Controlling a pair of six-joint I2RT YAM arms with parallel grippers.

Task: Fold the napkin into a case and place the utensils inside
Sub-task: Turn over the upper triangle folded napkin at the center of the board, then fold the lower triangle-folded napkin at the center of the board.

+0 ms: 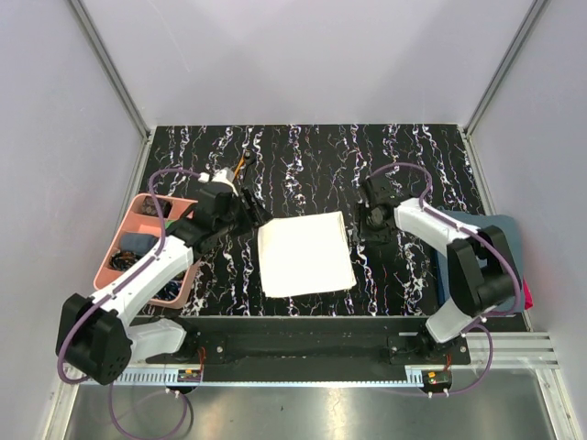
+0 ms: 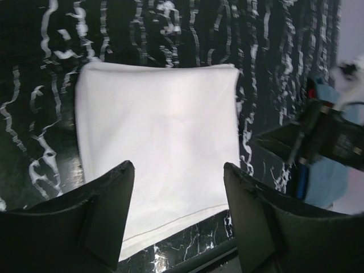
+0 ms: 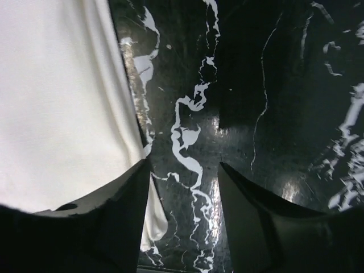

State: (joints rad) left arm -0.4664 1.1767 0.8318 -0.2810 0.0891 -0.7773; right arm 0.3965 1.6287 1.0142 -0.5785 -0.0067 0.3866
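Note:
The cream napkin point(image 1: 305, 254) lies flat as a rough square in the middle of the black marbled table. My left gripper point(image 1: 257, 212) hovers off its far left corner, open, and in the left wrist view the napkin point(image 2: 159, 125) fills the space beyond the open left gripper point(image 2: 179, 170), with nothing between its fingers. My right gripper point(image 1: 368, 220) sits off the far right corner, also open. In the right wrist view the open right gripper point(image 3: 185, 165) has bare table between its fingers, and its left finger overlaps the napkin's point(image 3: 57, 114) edge. A thin orange stick point(image 1: 241, 166) shows behind the left wrist. I cannot make out the spoon.
A pink compartment tray point(image 1: 180, 203) with dark and blue items stands at the left, under the left arm. A dark blue-grey towel point(image 1: 500, 234) lies at the right under the right arm, and it also shows in the left wrist view point(image 2: 324, 182). The table's near edge runs just below the napkin.

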